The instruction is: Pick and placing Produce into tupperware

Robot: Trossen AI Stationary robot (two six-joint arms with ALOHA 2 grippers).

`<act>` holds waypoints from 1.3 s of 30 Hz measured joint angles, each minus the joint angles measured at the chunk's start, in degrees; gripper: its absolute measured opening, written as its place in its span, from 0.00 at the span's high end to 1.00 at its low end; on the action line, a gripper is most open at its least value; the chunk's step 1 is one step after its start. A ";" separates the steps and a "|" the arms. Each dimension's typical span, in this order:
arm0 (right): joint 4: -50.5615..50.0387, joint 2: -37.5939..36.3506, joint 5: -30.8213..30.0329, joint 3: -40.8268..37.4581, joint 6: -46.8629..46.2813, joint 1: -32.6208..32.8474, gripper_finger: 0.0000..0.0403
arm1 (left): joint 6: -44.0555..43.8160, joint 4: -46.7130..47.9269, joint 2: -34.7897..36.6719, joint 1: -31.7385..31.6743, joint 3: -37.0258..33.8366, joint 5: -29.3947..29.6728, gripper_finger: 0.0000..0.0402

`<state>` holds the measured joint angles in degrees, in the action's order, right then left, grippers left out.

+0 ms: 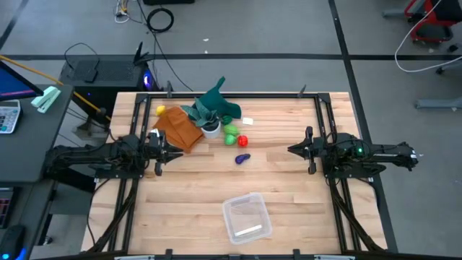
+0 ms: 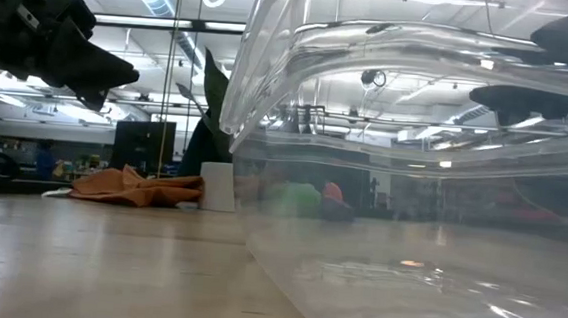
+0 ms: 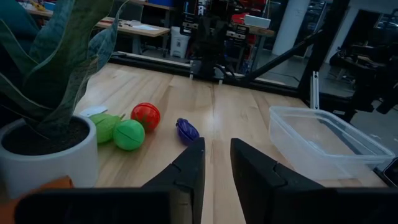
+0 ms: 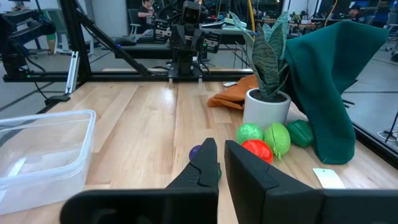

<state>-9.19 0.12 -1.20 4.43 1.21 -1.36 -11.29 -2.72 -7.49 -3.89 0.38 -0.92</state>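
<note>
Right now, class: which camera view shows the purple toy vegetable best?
The left wrist view: the purple vegetable lies unobstructed on the wood. The high view shows it small; in the right wrist view the fingers mostly hide it; the low view blurs it behind the tupperware.

Two matte black jointed arms — the right arm (image 1: 361, 153) shows a small green light.

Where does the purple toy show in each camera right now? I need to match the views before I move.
High view: purple toy mid-table, just below the red toy.
Low view: cannot tell; only blurred shapes through the tupperware.
Left wrist view: beyond the fingertips, beside the red toy.
Right wrist view: mostly hidden behind the gripper fingers.
Shared landmark: the white pot.
</note>
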 joint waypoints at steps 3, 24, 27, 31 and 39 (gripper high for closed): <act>0.01 0.00 0.00 0.00 -0.01 0.00 1.00 | 0.00 0.00 0.01 -0.01 0.01 0.00 0.78; 0.02 0.00 -0.02 0.02 -0.02 0.01 1.00 | -0.03 0.00 0.01 -0.01 0.02 0.00 0.78; 0.00 0.00 -0.02 -0.01 -0.01 0.00 1.00 | 0.00 0.00 0.02 -0.01 0.00 0.01 0.79; 0.00 0.00 -0.01 0.00 -0.02 0.00 1.00 | -0.01 0.00 0.02 0.00 0.01 0.01 0.80; 0.01 0.00 -0.01 0.00 0.00 0.01 1.00 | -0.01 0.00 0.00 0.00 0.01 0.01 0.78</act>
<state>-9.18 0.12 -1.21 4.43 1.21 -1.35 -11.30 -2.72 -7.49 -3.89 0.39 -0.91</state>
